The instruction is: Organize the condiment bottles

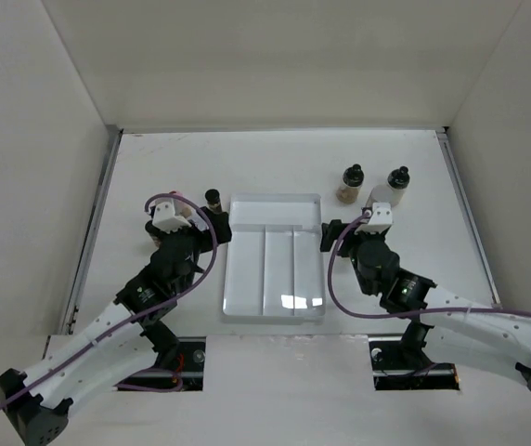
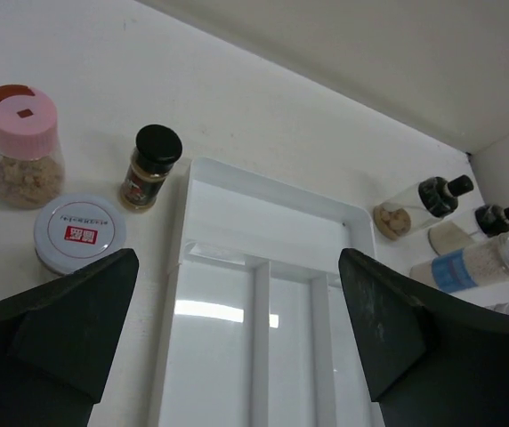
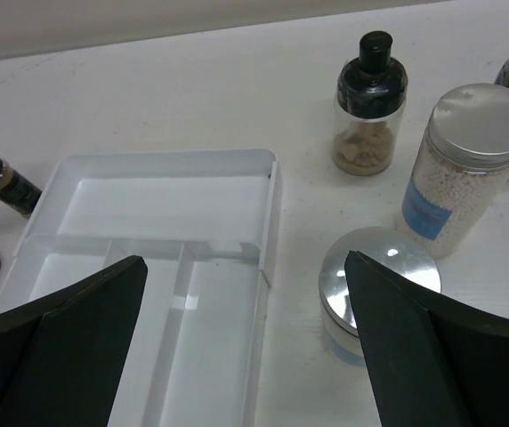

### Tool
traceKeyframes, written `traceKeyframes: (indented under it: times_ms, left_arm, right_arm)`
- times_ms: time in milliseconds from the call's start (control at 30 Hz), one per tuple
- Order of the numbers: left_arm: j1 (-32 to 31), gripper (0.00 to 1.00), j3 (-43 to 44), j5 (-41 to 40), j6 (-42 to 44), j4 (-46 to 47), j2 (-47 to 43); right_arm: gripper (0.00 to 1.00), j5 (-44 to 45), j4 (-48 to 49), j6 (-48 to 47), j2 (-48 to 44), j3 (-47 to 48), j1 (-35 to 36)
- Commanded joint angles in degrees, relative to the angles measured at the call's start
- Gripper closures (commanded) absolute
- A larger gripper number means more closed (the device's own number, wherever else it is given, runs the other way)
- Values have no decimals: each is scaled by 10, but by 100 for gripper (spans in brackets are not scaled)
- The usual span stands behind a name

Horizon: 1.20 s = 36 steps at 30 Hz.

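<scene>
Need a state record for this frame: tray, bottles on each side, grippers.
tray: clear divided tray, between the arms, every compartment empty
left of tray: pink-capped jar, black-capped bottle, white-lidded jar, one more bottle, all upright
right of tray: tan-filled black-topped bottle, white-filled black-topped bottle, blue-labelled silver-capped jar, short silver-lidded jar, all upright
left gripper: open, holding nothing
right gripper: open, holding nothing
bottles sorted: none yet

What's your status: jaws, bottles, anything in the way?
Both jaws open, empty. Condiment bottles all outside the tray: four left of it, four right. Nothing blocking the tray.
</scene>
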Motion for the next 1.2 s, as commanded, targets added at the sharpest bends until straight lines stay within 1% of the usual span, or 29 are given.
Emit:
traceKeyframes:
  times_ms: [0, 233, 333, 367, 400, 433, 467, 500, 533, 567, 600, 633, 700, 733, 767, 867, 1000, 1167]
  left_arm:
    - [6, 0, 16, -19, -2, -27, 5]
    - [51, 0, 34, -96, 12, -50, 50]
    - [79, 0, 40, -111, 27, -47, 63]
    - [86, 0, 36, -120, 29, -45, 60]
    - [90, 0, 32, -128, 30, -43, 56]
    - [103, 0, 24, -141, 31, -41, 53]
    - [116, 0, 17, -142, 34, -37, 53]
    - [125, 1, 12, -137, 38, -34, 53]
    - [136, 17, 1, -120, 42, -29, 53]
    - [142, 29, -6, -112, 42, -28, 52]
    - [147, 33, -14, -106, 42, -27, 52]
    - [154, 30, -19, -97, 42, -24, 60]
    - [163, 20, -15, -77, 46, -19, 98]
    - [162, 15, -11, -64, 46, -12, 119]
    - [159, 13, -9, -54, 47, -3, 138]
    - [150, 12, -10, -47, 47, 27, 176]
    - [163, 12, 10, -30, 65, 56, 240]
    - [168, 14, 27, -34, 65, 86, 300]
  right_arm:
    - [0, -4, 41, -13, 4, 17, 13]
    - [0, -24, 53, -14, -1, 5, 18]
    - [0, -43, 53, -9, -8, 1, 18]
    - [6, -51, 53, -11, -8, 1, 18]
    - [20, -60, 50, -14, -9, 1, 19]
    - [40, -64, 50, -14, -11, 1, 19]
    - [59, -65, 51, -10, -12, 1, 19]
    - [69, -65, 50, -8, -12, 2, 19]
    - [72, -65, 48, -6, -9, 3, 19]
    - [71, -68, 48, -6, -4, 5, 21]
    - [66, -68, 48, -10, 2, 7, 23]
    - [55, -64, 49, -13, 9, 9, 27]
    - [24, -64, 55, -16, 17, 10, 29]
    - [15, -64, 58, -16, 20, 10, 29]
    - [10, -64, 62, -13, 24, 10, 30]
    - [7, -68, 60, -18, 35, 13, 35]
    - [5, -71, 68, -20, 48, 14, 39]
    - [4, -73, 70, -24, 60, 19, 46]
